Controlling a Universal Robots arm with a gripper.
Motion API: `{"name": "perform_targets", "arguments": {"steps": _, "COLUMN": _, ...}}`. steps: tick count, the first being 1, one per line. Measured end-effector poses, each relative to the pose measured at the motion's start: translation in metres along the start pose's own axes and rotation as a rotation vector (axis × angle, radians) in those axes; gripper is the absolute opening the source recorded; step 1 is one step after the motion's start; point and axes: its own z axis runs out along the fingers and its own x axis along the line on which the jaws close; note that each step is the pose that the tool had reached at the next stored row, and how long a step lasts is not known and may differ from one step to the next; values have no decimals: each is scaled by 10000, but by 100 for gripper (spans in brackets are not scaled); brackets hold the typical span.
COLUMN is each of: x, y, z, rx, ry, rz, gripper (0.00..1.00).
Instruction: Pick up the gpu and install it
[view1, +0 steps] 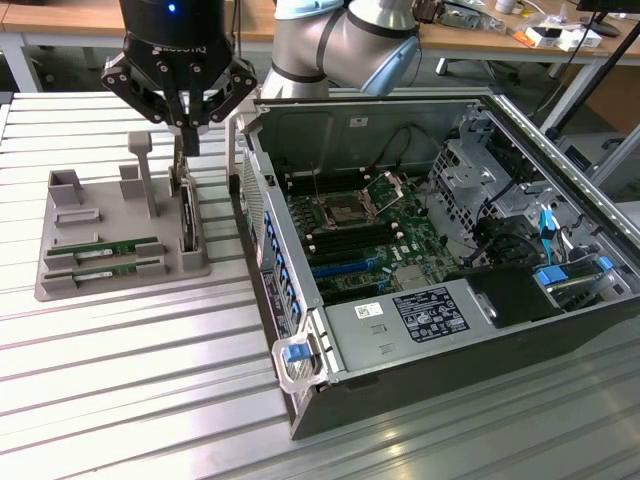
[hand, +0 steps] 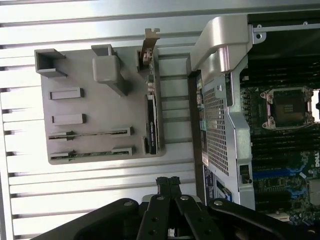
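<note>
Green memory sticks (view1: 110, 246), two, lie in slots by the grey holder's (view1: 100, 212) edge facing the exterior camera. One dark bracket card (view1: 186, 222) stands along its edge nearest the computer case (view1: 268, 235). The one gripper (view1: 187, 138) hangs above that card, fingers pinched together, empty.

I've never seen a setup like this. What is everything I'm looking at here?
table: one, silver and ribbed, under everything
holder tray: one, grey, on the exterior view's left
green circuit-board sticks: two, green, lying side by side in the tray's slots
dark card: one, black with a metal bracket, upright at the tray's edge nearest the case
computer case: one, dark and silver, open, on the exterior view's right
motherboard: one, green, inside the case
arm: one, silver and pale blue, behind the case
end effector: one, black, shut and empty, above the dark card
</note>
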Motion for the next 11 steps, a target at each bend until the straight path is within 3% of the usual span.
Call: {"name": "perform_targets", "arguments": {"steps": 11, "x": 59, "y": -4, "z": -2, "rx": 0, "ry": 1, "rz": 0, "gripper": 10}}
